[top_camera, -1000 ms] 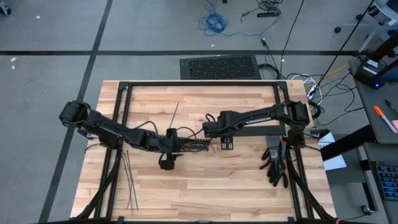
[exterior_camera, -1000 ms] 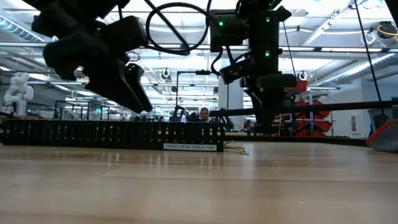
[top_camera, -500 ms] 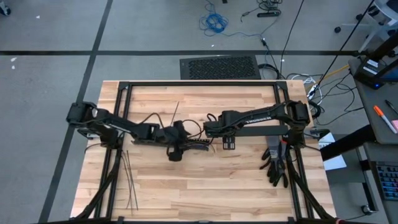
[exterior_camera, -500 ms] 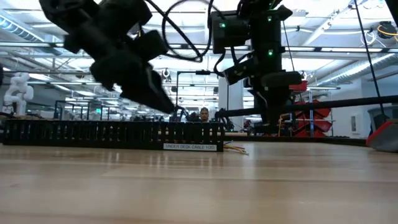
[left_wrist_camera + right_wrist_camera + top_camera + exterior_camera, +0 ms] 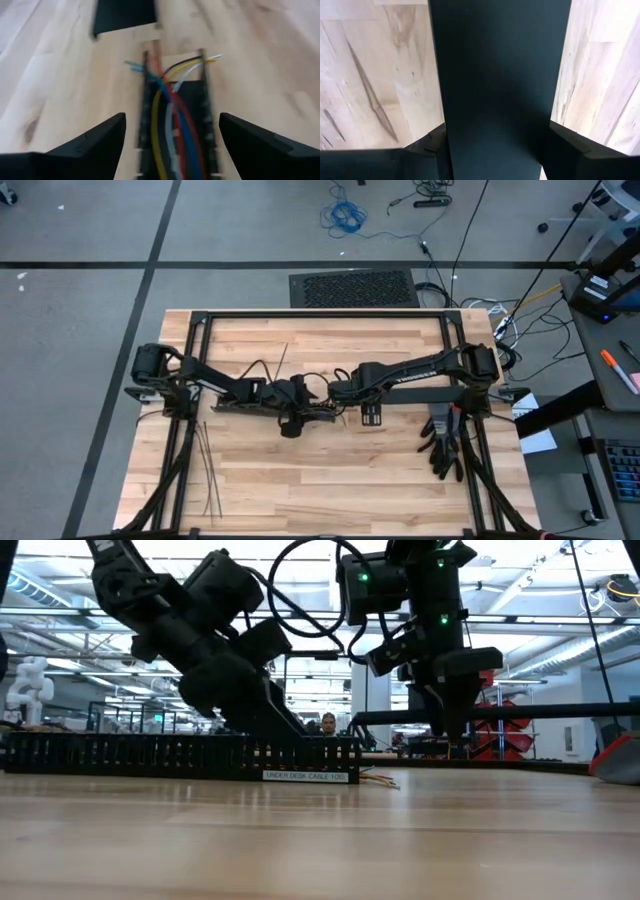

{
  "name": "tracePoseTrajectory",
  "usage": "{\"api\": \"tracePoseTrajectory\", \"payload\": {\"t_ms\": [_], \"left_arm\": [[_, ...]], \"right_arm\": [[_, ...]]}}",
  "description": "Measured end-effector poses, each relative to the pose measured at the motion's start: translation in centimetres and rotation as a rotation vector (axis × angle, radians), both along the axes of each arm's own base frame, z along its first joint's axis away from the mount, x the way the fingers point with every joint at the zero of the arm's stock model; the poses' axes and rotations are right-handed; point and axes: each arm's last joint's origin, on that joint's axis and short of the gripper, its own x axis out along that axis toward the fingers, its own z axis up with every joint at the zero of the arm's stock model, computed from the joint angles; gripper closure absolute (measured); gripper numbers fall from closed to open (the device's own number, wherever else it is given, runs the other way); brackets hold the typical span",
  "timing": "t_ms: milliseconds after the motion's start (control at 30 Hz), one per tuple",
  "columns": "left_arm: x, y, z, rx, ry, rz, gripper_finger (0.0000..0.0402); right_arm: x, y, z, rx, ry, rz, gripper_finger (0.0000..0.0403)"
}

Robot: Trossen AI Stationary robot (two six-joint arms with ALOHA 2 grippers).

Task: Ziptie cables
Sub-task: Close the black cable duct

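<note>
Left hand straddles cables, seen from its wrist only.

**Clearance around the duct**

I see both arms crowding the table centre: the left gripper over the black duct, the right gripper just beside it. The zipties lie unobstructed near the left front; black gloves occupy the right edge.

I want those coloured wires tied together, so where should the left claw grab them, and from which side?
Probably where the wires bunch near the black duct's open end, coming straight down from above. They lie lengthwise in the channel, so its walls block the sides, and the tips beyond fan apart. The left claw hangs open astride it.
</note>
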Motion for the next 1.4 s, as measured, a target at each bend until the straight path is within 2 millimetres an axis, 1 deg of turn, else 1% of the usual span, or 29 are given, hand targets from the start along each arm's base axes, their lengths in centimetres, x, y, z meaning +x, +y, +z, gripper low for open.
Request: {"api": "tracePoseTrajectory", "payload": {"t_ms": [300,400,600,700,900,1167,1400], "left_arm": [[0.0,1.5,-0.1,0.003,0.01,0.062,0.0084],[-0.2,1.9,-0.5,0.005,0.03,0.08,0.0085],[-0.7,2.8,-1.4,0.02,0.108,0.13,0.011],[-0.6,2.9,-1.5,0.019,0.105,0.132,0.0124],[-1.2,2.8,-2.1,0.024,0.204,0.144,0.0146],[-1.5,3.1,-2.3,0.027,0.241,0.182,0.0149],[-1.3,4.0,-2.1,0.066,0.193,0.183,0.015]], "right_arm": [[0.1,0.2,0.0,0.001,-0.009,0.0,0.0194],[0.2,0.2,0.0,-0.003,-0.019,0.001,0.0194],[0.8,0.1,-0.1,-0.007,-0.086,0.015,0.0194],[1.0,-0.4,-0.1,-0.008,-0.104,0.019,0.0194],[0.8,-2.4,0.0,-0.056,-0.078,-0.002,0.0194],[0.5,-4.3,0.0,-0.052,-0.055,0.009,0.0194],[0.4,-5.5,0.0,-0.047,-0.036,0.061,0.0194]]}}
